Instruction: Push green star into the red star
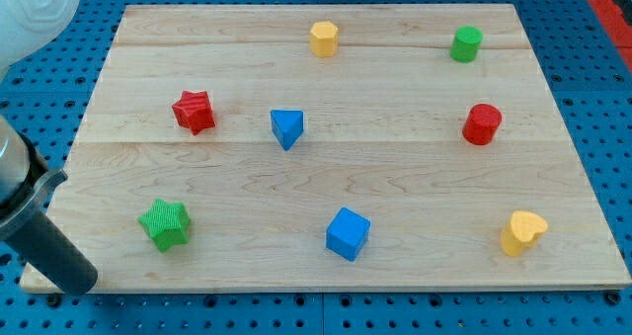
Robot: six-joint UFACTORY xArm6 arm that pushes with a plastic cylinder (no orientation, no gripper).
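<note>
Green is what I look for first: the green star (165,224) sits near the view's bottom-left corner of the wooden board (415,187), and the red star (194,111) lies above it toward the view's top, slightly to the right, with bare wood between them. They are well apart, so the task is not yet begun in any visible way.

I have no jaws to open or close, only the dark rod, and my tip (74,281) rests at the board's bottom-left edge, to the left of and a little below the green star, not touching it.

To do this step well, I judge that I should bring my tip round beneath the green star, on the side facing away from the red star, so that tip, green star and red star fall on one line. From where I stand now a straight shove would send it toward the view's right, not upward. A star's points make it liable to spin off the rod, so I would press on the middle of its lower side and correct early.

The blue triangular block (286,128) lies to the right of the red star, and the blue cube (348,233) to the right of the green star; both are clear of the intended path.
</note>
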